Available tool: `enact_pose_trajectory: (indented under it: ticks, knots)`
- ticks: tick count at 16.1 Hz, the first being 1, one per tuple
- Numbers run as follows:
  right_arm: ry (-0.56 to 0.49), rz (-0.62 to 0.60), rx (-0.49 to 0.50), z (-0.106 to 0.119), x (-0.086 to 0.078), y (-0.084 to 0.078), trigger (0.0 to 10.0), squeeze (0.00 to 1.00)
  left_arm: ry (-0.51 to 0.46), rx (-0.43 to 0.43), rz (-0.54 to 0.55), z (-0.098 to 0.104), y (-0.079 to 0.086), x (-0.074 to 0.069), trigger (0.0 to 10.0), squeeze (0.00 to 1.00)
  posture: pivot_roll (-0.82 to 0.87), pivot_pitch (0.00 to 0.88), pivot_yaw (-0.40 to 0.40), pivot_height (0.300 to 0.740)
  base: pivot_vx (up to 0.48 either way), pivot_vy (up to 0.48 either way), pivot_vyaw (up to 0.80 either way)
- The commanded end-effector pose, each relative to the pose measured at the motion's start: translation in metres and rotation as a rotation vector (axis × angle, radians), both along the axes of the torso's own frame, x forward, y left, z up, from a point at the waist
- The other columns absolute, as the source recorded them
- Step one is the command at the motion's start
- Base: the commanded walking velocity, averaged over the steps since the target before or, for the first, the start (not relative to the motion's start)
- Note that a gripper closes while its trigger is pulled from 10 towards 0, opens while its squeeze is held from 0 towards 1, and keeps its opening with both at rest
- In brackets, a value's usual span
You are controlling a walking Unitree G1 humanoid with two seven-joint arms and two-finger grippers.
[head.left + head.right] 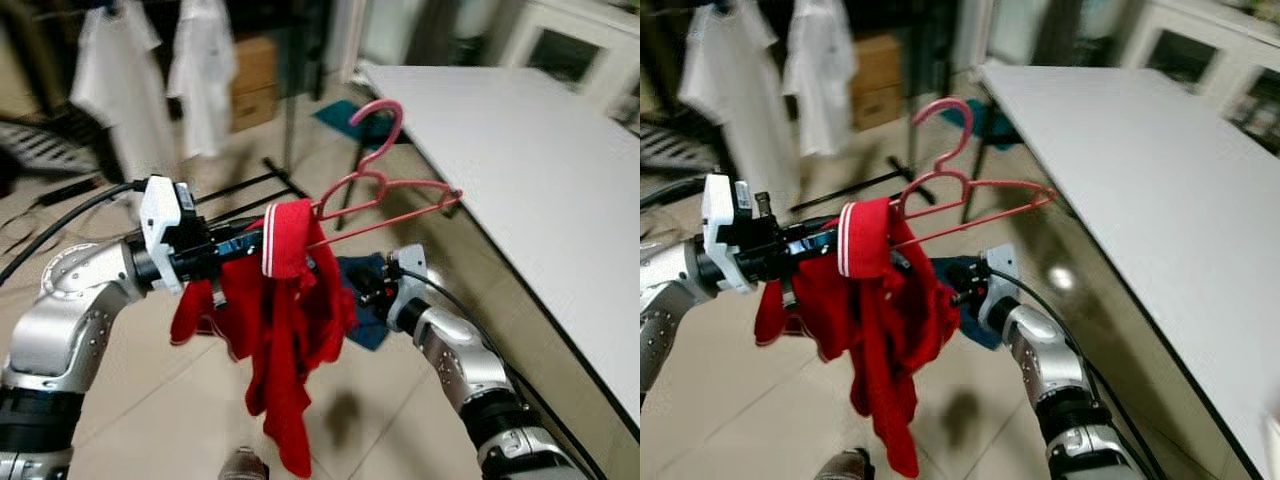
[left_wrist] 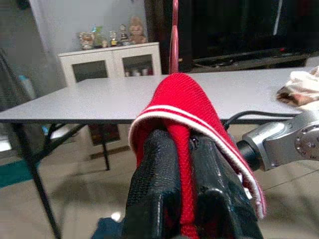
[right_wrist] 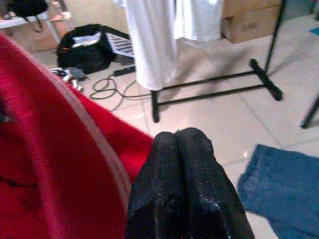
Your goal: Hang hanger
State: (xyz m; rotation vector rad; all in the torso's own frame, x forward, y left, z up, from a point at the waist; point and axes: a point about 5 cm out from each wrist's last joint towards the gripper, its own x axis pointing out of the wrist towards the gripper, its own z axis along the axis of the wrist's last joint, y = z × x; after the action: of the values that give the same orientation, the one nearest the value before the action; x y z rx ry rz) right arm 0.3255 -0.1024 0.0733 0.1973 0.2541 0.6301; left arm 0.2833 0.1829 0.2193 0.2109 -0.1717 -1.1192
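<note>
Carry step: left gripper [image 1: 262, 246] clamps red shirt [image 1: 285, 340] on pink hanger [image 1: 385, 190]; right gripper [image 3: 188, 144] closed, empty (next: reach rack ahead).

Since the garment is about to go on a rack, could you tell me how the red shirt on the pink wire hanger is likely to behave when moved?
The red knitted shirt hangs in loose folds, so it is probably floppy and may swing. It is bunched at one end of the pink wire hanger, which tilts, so it might slide. The left gripper pinches its collar.
</note>
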Motion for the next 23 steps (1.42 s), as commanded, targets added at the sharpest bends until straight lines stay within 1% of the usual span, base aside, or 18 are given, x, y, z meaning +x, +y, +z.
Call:
enact_pose_trajectory:
  ticks: [1, 2, 4, 5, 6, 8, 9, 10, 11, 12, 13, 16, 17, 18, 19, 20, 21, 23]
  knots:
    - [0.006, -0.027, -0.014, -0.002, 0.001, -0.010, 10.0, 0.00, -0.065, 0.031, -0.059, 0.011, -0.011, -0.001, 10.0, 0.00, 0.17, 0.086, -0.111, 0.740, 0.000, 0.000, 0.00]
    - [0.012, -0.030, -0.053, -0.010, -0.001, -0.016, 10.0, 0.00, -0.074, 0.091, -0.094, 0.011, -0.015, -0.001, 10.0, 0.00, 0.17, 0.088, -0.114, 0.740, 0.000, 0.000, 0.00]
    - [0.027, -0.010, -0.060, -0.020, -0.008, -0.025, 10.0, 0.00, -0.063, 0.205, -0.153, 0.007, -0.015, -0.005, 9.8, 0.00, 0.17, 0.092, -0.117, 0.740, 0.000, 0.000, 0.00]
    - [0.030, 0.012, -0.057, -0.024, -0.013, -0.030, 10.0, 0.00, -0.049, 0.245, -0.180, 0.007, -0.013, -0.007, 9.6, 0.00, 0.17, 0.094, -0.121, 0.740, 0.000, 0.000, 0.00]
    - [0.033, 0.017, -0.054, -0.026, -0.015, -0.032, 10.0, 0.00, -0.045, 0.259, -0.191, 0.007, -0.012, -0.007, 9.5, 0.00, 0.17, 0.095, -0.123, 0.740, 0.000, 0.000, 0.00]
    - [0.016, 0.029, -0.103, -0.033, -0.019, -0.040, 10.0, 0.00, -0.060, 0.316, -0.216, 0.012, -0.009, -0.007, 8.9, 0.00, 0.17, 0.101, -0.133, 0.740, 0.000, 0.000, 0.00]
    - [0.010, 0.034, -0.126, -0.035, -0.020, -0.040, 10.0, 0.00, -0.065, 0.321, -0.218, 0.013, -0.009, -0.006, 8.8, 0.00, 0.17, 0.101, -0.133, 0.740, 0.000, 0.000, 0.00]
    - [-0.007, 0.052, -0.185, -0.038, -0.022, -0.040, 10.0, 0.00, -0.074, 0.324, -0.223, 0.015, -0.010, -0.006, 8.8, 0.00, 0.17, 0.101, -0.137, 0.740, 0.000, 0.000, 0.00]
    - [-0.028, 0.107, -0.263, -0.044, -0.028, -0.034, 10.0, 0.00, -0.099, 0.306, -0.220, 0.019, -0.013, -0.004, 8.8, 0.00, 0.17, 0.101, -0.138, 0.740, 0.000, 0.000, 0.00]
    - [-0.037, 0.138, -0.282, -0.047, -0.031, -0.030, 10.0, 0.00, -0.111, 0.294, -0.221, 0.021, -0.014, -0.004, 8.8, 0.00, 0.17, 0.101, -0.138, 0.740, 0.000, 0.000, 0.00]
    - [-0.033, 0.194, -0.281, -0.054, -0.040, -0.018, 10.0, 0.00, -0.147, 0.249, -0.231, 0.025, -0.022, -0.004, 8.6, 0.00, 0.17, 0.097, -0.141, 0.740, 0.000, 0.000, 0.00]
    - [-0.023, 0.213, -0.281, -0.060, -0.043, -0.009, 10.0, 0.00, -0.170, 0.219, -0.258, 0.030, -0.031, -0.004, 8.3, 0.00, 0.17, 0.096, -0.140, 0.740, 0.000, 0.000, 0.00]
    - [-0.020, 0.200, -0.244, -0.058, -0.042, -0.005, 10.0, 0.11, -0.170, 0.201, -0.275, 0.032, -0.034, -0.004, 7.8, 0.00, 0.17, 0.096, -0.140, 0.740, 0.000, 0.000, 0.00]
    - [-0.014, 0.161, -0.169, -0.053, -0.036, -0.001, 10.0, 1.00, -0.158, 0.194, -0.300, 0.030, -0.038, -0.004, 7.5, 0.00, 0.16, 0.095, -0.127, 0.740, 0.000, 0.000, 0.00]
    - [-0.016, 0.126, -0.108, -0.047, -0.030, -0.001, 10.0, 1.00, -0.143, 0.194, -0.316, 0.027, -0.040, -0.005, 7.4, 0.00, 0.16, 0.097, -0.122, 0.740, 0.000, 0.000, 0.00]
    - [-0.020, 0.105, -0.070, -0.043, -0.026, -0.002, 10.0, 1.00, -0.130, 0.194, -0.325, 0.024, -0.041, -0.006, 7.4, 0.00, 0.16, 0.096, -0.120, 0.740, 0.000, 0.000, 0.00]
    - [-0.026, 0.099, -0.058, -0.041, -0.025, -0.003, 10.0, 1.00, -0.121, 0.197, -0.332, 0.022, -0.042, -0.006, 7.3, 0.00, 0.16, 0.097, -0.117, 0.740, 0.000, 0.000, 0.00]
    - [-0.059, 0.078, -0.054, -0.036, -0.020, -0.010, 10.0, 1.00, -0.082, 0.213, -0.367, 0.013, -0.044, -0.009, 7.2, 0.00, 0.16, 0.097, -0.111, 0.740, 0.000, 0.000, 0.00]
